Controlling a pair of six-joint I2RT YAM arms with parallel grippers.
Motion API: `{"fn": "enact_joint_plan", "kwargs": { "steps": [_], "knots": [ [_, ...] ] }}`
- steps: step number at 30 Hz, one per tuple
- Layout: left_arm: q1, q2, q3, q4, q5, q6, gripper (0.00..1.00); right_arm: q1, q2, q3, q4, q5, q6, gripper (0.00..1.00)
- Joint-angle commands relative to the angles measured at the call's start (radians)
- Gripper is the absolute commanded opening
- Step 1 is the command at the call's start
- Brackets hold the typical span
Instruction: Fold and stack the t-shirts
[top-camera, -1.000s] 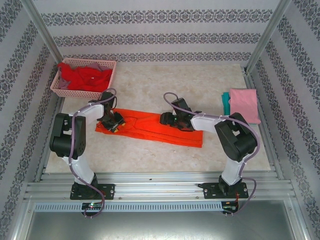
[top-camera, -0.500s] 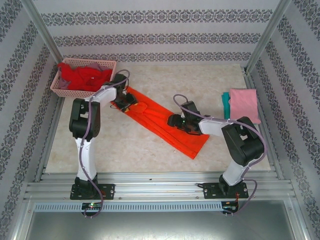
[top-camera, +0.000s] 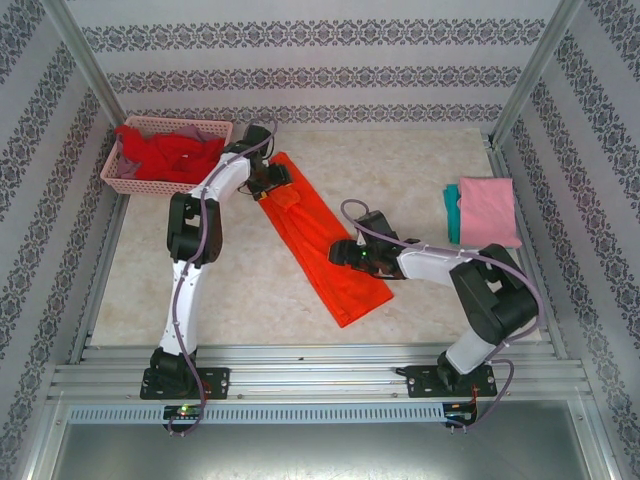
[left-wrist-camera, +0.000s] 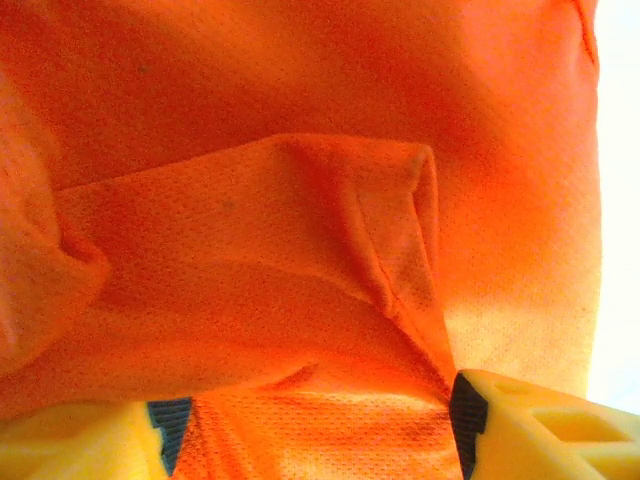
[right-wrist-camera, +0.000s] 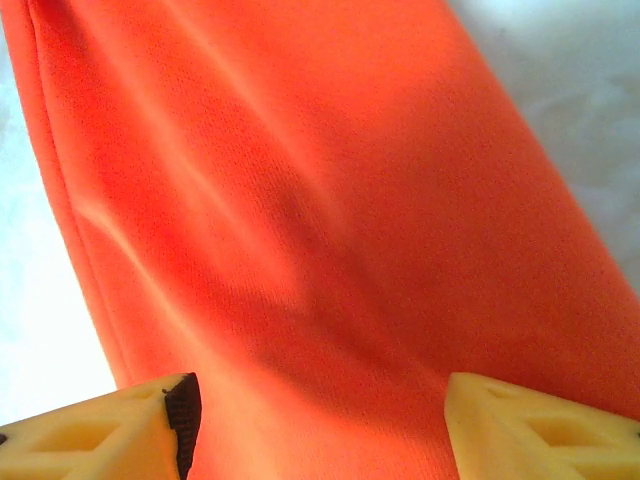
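folded orange t-shirt (top-camera: 345, 290), left claw (top-camera: 276, 185) and right claw (top-camera: 338, 252) spread over it

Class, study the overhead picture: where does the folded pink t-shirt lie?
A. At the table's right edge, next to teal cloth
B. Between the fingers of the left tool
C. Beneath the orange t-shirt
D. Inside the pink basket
A: the pink t-shirt lies folded at the right edge of the table, with the teal t-shirt showing along its left side. It is well apart from the basket and the orange t-shirt.

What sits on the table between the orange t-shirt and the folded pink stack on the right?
No loose object: bare table separates the orange t-shirt from the pink stack. The right arm reaches over its near part.
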Motion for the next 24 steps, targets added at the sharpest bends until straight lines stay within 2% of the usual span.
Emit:
{"fn": "enact_joint_plan", "kwargs": {
  "steps": [1,5,10,16,19,24],
  "knots": [
    [-0.012,-0.106,-0.101,-0.009,-0.107,0.047,0.78,-0.01,-0.093,0.041,-0.083,0.073,-0.144,0.67],
    [-0.013,-0.303,-0.25,0.114,-0.124,0.038,0.87,-0.029,-0.055,0.155,-0.109,0.105,-0.261,0.69],
    [-0.012,-0.567,-0.474,0.219,-0.185,0.008,0.99,-0.026,0.126,0.388,-0.097,0.051,-0.295,0.68],
    [-0.012,-0.904,-0.859,0.32,-0.227,-0.057,1.0,0.011,0.376,0.716,-0.147,-0.037,-0.256,0.67],
    [-0.012,-1.054,-1.043,0.357,-0.2,-0.118,1.0,0.032,0.497,0.849,-0.164,-0.083,-0.228,0.66],
    [-0.024,-1.228,-1.28,0.387,-0.183,-0.202,1.0,0.053,0.706,1.088,-0.207,-0.141,-0.166,0.66]
  ]
}}
